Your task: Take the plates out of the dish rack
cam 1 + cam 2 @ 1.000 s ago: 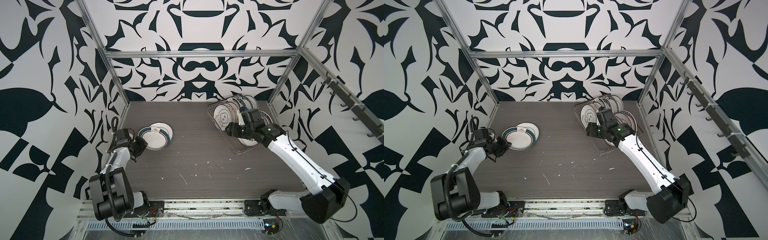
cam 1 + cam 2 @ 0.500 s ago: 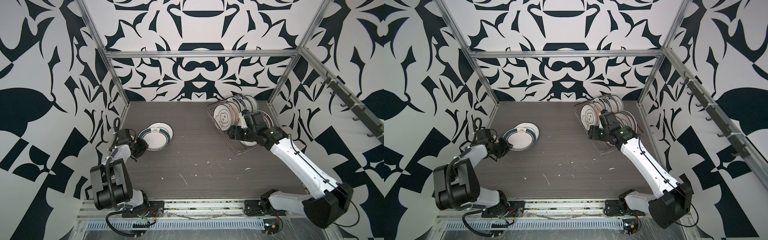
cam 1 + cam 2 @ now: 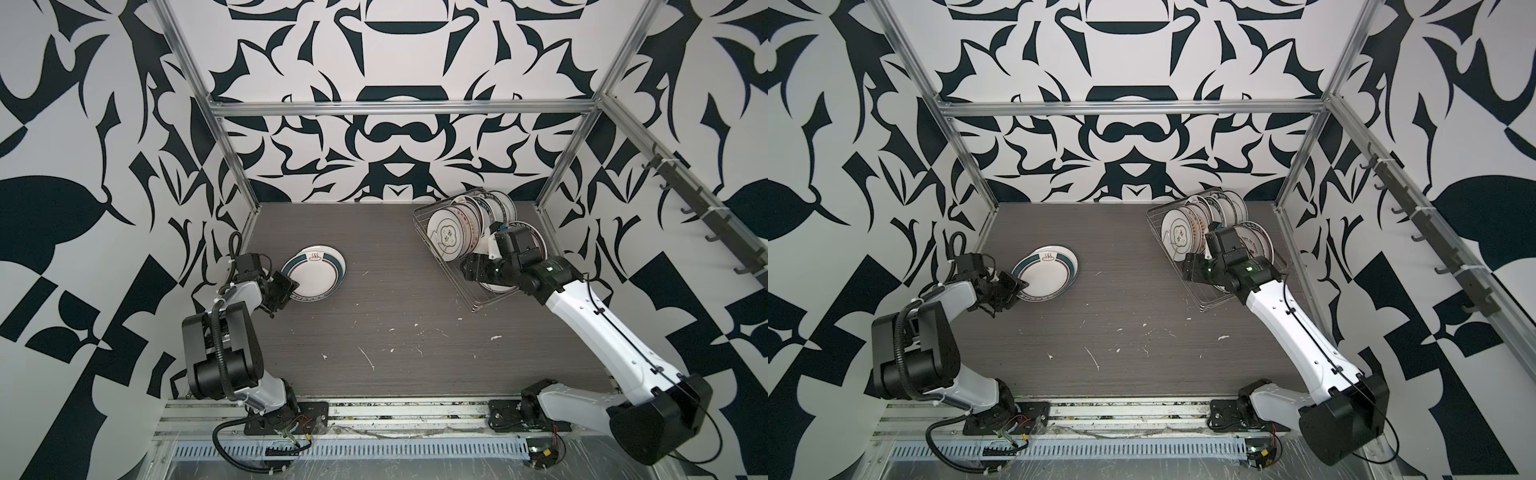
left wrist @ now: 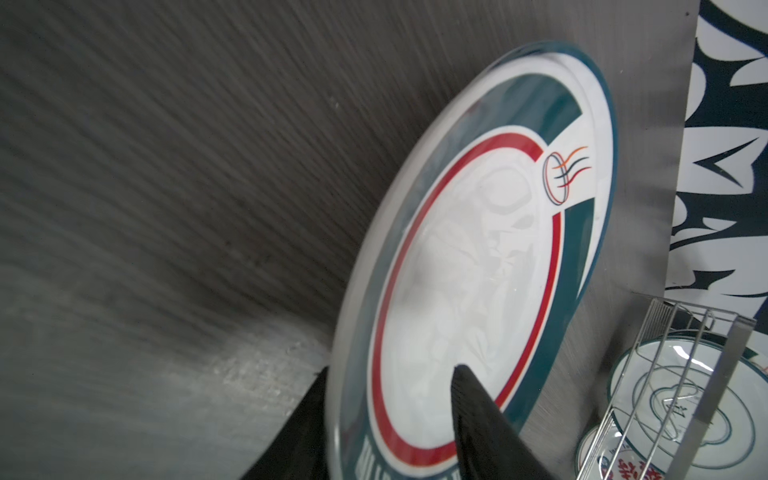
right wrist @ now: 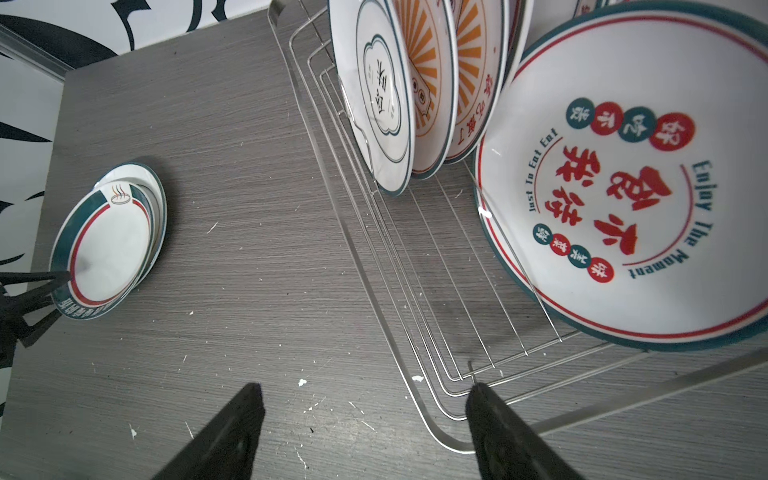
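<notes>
Plates (image 3: 314, 272) stacked on table (image 3: 395, 320) left, other plates (image 3: 451, 232) standing in dish rack (image 3: 478, 306) far right
Left fingers (image 4: 473, 415) parted astride the top stacked plate's rim; right fingers (image 5: 232, 436) spread wide, empty, over the rack's near corner

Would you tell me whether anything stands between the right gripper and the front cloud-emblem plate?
No plate does. Between the right gripper and the cloud-emblem plate is only bare dish rack floor, plus a wire prong across the plate's face. The large lettered plate leans aside.
</notes>
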{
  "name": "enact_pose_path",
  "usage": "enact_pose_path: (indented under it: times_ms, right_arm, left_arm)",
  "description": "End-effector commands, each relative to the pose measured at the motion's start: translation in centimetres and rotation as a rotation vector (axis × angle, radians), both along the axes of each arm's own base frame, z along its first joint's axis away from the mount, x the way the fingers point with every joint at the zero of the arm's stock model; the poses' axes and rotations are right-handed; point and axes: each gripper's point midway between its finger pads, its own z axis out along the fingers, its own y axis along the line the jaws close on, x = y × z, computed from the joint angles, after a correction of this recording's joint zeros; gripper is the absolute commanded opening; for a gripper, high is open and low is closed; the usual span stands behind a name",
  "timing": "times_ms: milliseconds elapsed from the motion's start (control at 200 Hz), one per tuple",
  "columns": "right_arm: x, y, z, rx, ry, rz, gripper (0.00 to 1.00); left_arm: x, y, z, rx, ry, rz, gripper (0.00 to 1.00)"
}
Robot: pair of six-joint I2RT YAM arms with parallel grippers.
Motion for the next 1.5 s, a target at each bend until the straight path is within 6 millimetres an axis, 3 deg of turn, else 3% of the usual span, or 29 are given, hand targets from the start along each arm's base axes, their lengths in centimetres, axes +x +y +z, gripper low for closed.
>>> enact_pose_path:
  times_ms: [0, 505, 615, 735, 765, 800, 905, 915, 1000, 1130, 1305, 1410, 1495]
  right_arm:
    - [-0.2, -0.2, 0.7, 0.005, -0.027, 0.013, 0.82]
    - [-0.4, -0.4, 0.5, 0.005, -0.018, 0.025, 0.85]
    - [-0.3, -0.6, 0.5, 0.000, -0.016, 0.023, 0.99]
    - [-0.1, -1.0, 0.5, -0.001, -0.017, 0.010, 0.99]
    - [0.0, -1.1, 0.7, -0.001, -0.021, 0.005, 0.99]
    - [0.1, -1.4, 0.9, -0.003, -0.023, -0.001, 0.99]
    - [0.7, -2.4, 2.4, -0.019, -0.049, -0.023, 0.99]
    - [0.7, -2.6, 2.6, -0.021, -0.052, -0.027, 1.00]
    - [1.2, -3.8, 4.5, -0.032, -0.086, -0.058, 1.00]
    - [1.6, -6.0, 6.5, -0.065, -0.113, -0.113, 0.99]
    - [1.8, -8.2, 7.9, -0.130, -0.127, -0.149, 0.99]
    - [2.0, -9.9, 8.1, -0.187, -0.137, -0.177, 0.99]
    - [2.3, -11.2, 7.8, -0.207, -0.153, -0.210, 1.00]
  left_arm:
    - [0.6, 0.4, 0.3, 0.010, -0.004, 0.003, 0.52]
    - [1.9, 0.5, -0.2, 0.046, 0.038, -0.027, 0.63]
    - [1.4, 1.2, 0.1, 0.093, 0.061, -0.020, 0.66]
    - [1.0, 1.5, 2.4, 0.124, 0.041, -0.014, 0.70]
    - [1.0, 1.5, 3.3, 0.128, 0.027, -0.013, 0.82]
    - [1.0, 1.5, 4.4, 0.136, 0.008, -0.012, 0.88]
    - [1.2, 1.3, 8.1, 0.142, -0.066, -0.014, 0.95]
    - [1.2, 1.3, 8.5, 0.143, -0.076, -0.016, 1.00]
    - [1.4, 1.0, 11.9, 0.144, -0.138, -0.027, 0.99]
    - [1.8, -1.7, 18.0, 0.158, -0.275, -0.119, 0.99]
    - [2.4, -9.1, 24.4, 0.236, -0.455, -0.320, 0.99]
    - [2.7, -14.0, 26.1, 0.220, -0.543, -0.430, 0.99]
    - [3.0, -17.2, 25.8, 0.210, -0.555, -0.498, 0.99]
